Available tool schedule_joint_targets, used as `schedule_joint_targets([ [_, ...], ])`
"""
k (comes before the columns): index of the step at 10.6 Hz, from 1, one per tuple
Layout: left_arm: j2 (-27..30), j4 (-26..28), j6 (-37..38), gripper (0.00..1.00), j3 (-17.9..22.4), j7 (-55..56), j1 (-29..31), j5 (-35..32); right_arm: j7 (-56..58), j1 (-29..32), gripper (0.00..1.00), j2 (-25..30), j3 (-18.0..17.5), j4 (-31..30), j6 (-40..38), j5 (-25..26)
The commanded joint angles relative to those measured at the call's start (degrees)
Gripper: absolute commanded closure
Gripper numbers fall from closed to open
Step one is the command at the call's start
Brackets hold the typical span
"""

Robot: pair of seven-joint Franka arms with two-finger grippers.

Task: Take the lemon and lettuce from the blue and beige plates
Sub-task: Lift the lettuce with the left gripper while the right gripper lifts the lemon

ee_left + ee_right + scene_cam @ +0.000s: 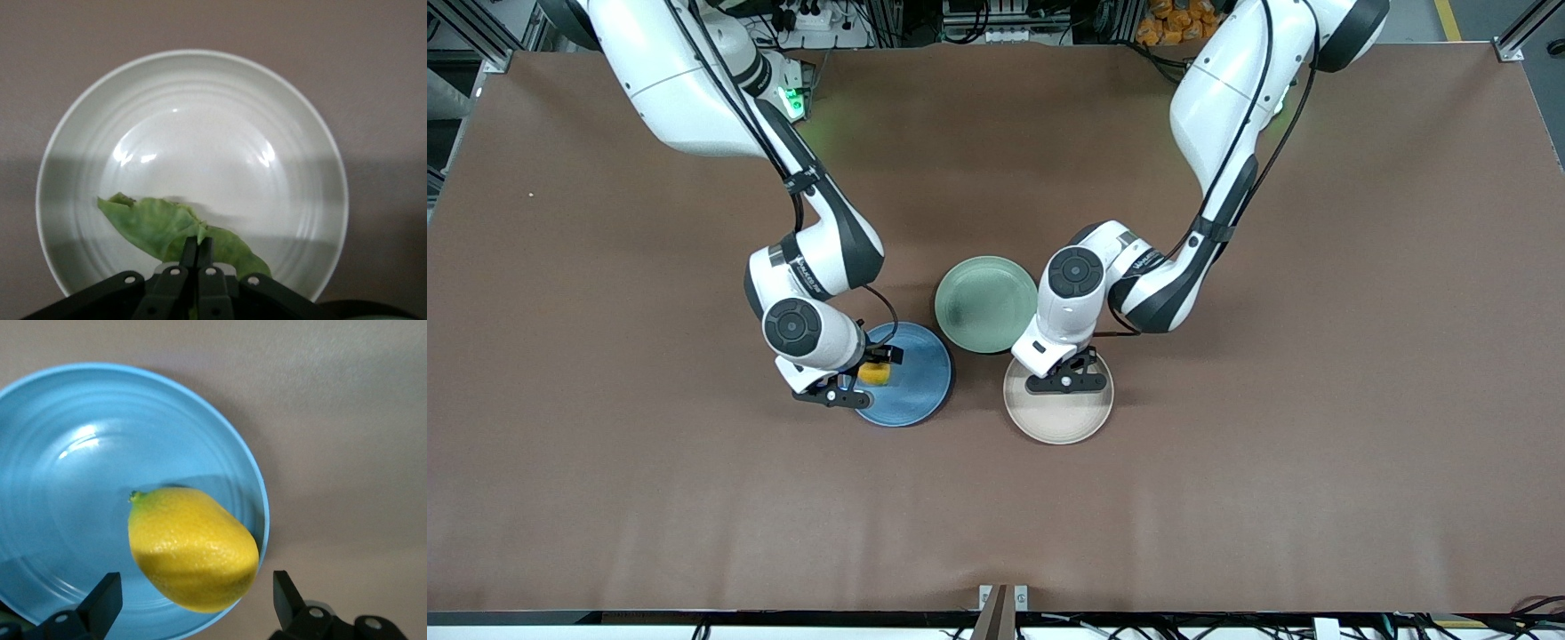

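We see the left gripper [197, 257] pinching the lettuce [167, 230], lifted a little, above the beige plate [320, 167], while the right gripper [193, 600] straddles, unclosed, the lemon [193, 550] on the blue plate [67, 487].

The lettuce [173, 230] is partly hidden by the left gripper [197, 257]. The blue plate [60, 420] is cut off at the picture's edge.

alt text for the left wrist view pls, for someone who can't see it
The left gripper is shut on the edge of the lettuce, a wrinkled green leaf held just over the beige plate. The round plate fills most of the view and holds nothing, with the brown table around it.
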State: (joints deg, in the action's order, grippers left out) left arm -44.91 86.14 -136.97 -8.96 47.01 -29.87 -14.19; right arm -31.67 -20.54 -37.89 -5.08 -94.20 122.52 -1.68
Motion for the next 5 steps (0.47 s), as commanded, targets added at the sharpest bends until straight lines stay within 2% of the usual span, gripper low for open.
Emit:
schedule_joint_targets([
  [1,5.5,0.7,4.6,1.00,0.3,2.0,0.4,-1.2,-1.2,-0.6,0.00,0.2,0.3,-0.5,0.9,1.2],
  [5,15.5,0.9,15.2,1.00,-0.4,-0.4,5.4,0.2,-1.2,-0.7,0.00,-0.9,0.5,-0.5,3.9,1.5],
])
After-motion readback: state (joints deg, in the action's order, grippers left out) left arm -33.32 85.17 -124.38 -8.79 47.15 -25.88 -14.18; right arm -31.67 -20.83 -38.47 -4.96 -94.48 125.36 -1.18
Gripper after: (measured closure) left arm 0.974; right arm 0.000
